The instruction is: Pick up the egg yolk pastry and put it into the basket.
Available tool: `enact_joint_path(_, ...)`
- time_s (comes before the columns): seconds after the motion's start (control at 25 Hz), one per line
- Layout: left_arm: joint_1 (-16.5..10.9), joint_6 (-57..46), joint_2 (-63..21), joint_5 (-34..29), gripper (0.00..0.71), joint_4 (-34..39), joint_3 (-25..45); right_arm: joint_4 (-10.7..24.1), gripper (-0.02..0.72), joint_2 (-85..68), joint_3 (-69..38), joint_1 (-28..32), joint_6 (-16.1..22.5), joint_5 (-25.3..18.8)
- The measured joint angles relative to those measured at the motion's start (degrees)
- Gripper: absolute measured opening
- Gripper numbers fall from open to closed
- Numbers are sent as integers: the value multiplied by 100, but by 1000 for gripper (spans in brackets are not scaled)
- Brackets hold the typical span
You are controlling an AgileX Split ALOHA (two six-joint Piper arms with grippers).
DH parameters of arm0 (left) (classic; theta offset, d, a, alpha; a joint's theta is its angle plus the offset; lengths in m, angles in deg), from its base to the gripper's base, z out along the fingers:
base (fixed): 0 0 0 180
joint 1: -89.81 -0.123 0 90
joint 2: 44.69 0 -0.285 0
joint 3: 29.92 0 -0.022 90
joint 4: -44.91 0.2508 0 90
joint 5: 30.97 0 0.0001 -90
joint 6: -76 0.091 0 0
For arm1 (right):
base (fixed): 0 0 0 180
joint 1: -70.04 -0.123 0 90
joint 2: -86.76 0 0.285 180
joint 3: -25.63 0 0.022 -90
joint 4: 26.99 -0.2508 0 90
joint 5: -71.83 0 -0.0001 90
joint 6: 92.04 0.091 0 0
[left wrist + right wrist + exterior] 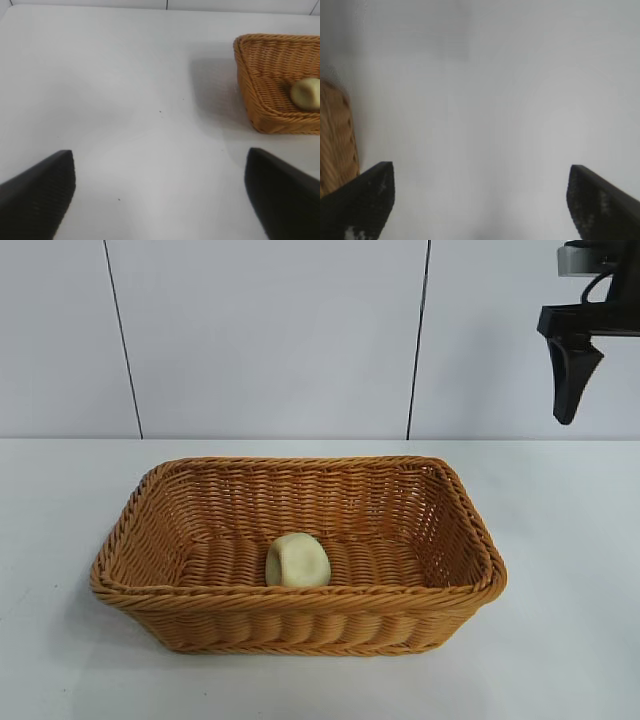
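Table: one, white and matte, running from the near edge back to the wall. A few tiny dark specks show on it in the left wrist view.

Basket: one, orange-brown wicker, rectangular, sloping sides, braided rim. It sits on the table near the front, roughly central. The left end of it shows in the left wrist view, a blurred strip of weave in the right wrist view.

Pastry: one, pale cream-yellow, rounded. It lies inside the basket on the woven floor, close behind the front wall and about midway along it. It seems tipped onto its edge. Nothing covers it or touches it from above; it is also seen over the rim from the left wrist camera.

Left gripper: one, out of the exterior view. Its two dark fingers stand wide apart over bare table well to the side of the basket, with nothing between them.

Right gripper: one, raised high at the far right, above and behind the basket, well apart from it. Its fingers are spread wide, nothing held, with bare table below.

Wall: white panels at the back, with two dark vertical seams.
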Motion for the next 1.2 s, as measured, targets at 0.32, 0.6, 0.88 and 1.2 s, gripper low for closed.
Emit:
enact_joint_path(0.32, 0, 0, 0, 0, 664, 0, 0, 0, 670, -2190, -2406, -22, 29, 8)
enact_joint_path(0.6, 0, 0, 0, 0, 664, 0, 0, 0, 670, -4316, -4234, -22, -263, 666)
enact_joint_path(0.88, 0, 0, 0, 0, 664, 0, 0, 0, 670, -6284, -5274, -22, -557, 986)
enact_joint_path(1.2, 0, 0, 0, 0, 664, 5, 0, 0, 670, -8118, -5352, -22, -572, 1099)
